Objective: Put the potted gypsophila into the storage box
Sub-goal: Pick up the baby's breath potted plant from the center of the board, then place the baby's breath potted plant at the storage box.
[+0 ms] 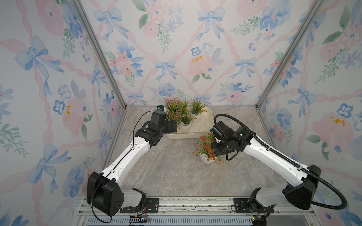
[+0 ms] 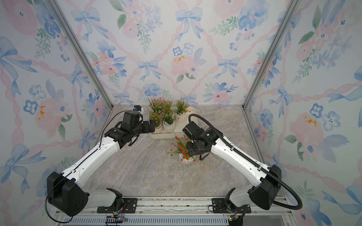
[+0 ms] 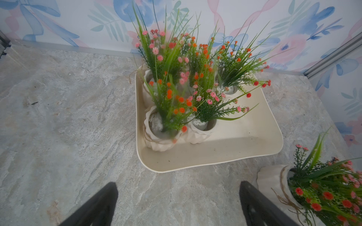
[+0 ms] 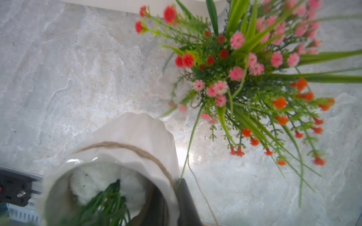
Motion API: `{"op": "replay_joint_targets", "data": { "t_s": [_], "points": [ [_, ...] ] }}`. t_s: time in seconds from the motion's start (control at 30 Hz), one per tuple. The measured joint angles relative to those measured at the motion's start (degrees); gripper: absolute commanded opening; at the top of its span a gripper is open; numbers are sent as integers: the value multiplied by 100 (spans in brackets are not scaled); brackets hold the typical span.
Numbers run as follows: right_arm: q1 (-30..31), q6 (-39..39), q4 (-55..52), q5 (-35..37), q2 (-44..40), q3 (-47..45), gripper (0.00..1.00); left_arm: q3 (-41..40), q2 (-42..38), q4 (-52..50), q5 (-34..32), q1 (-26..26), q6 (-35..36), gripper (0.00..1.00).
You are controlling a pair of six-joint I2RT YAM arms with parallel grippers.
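The cream storage box (image 1: 205,122) (image 3: 235,142) stands at the back of the table with several potted gypsophila (image 1: 185,125) (image 3: 162,137) upright in its left half. My right gripper (image 1: 215,151) (image 4: 170,197) is shut on the rim of another white ribbed pot (image 1: 206,159) (image 4: 133,133), one finger inside and one outside. That pot is tilted, just in front of the box. Beyond it shows a cluster of pink, red and orange blossoms (image 4: 235,74) in another white pot. My left gripper (image 1: 173,126) (image 3: 178,185) hangs open and empty at the box's near left corner.
The table is grey marbled stone (image 1: 172,172), walled on three sides by flowered panels in metal frames (image 1: 125,106). The right half of the box floor is bare but for one pot at the back. A metal rail (image 1: 195,203) runs along the front edge between the two arm bases.
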Motion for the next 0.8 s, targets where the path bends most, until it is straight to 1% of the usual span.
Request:
{"op": "replay_joint_targets", "data": {
  "t_s": [0.3, 0.47, 0.7, 0.8],
  "points": [
    [-15, -474, -166, -146, 1241, 1685, 11, -127, -164, 0, 0, 76, 2, 98],
    [-144, -682, -323, -208, 1987, 2680, 10, -219, -313, 0, -2, 157, 2, 98],
    [-616, -820, -472, -350, 3069, 4159, 11, -400, -422, 0, 7, 297, 4, 98],
    [-859, -813, -472, -444, 3440, 4548, 10, -476, -452, 0, 48, 367, 7, 98]
  ]
}}
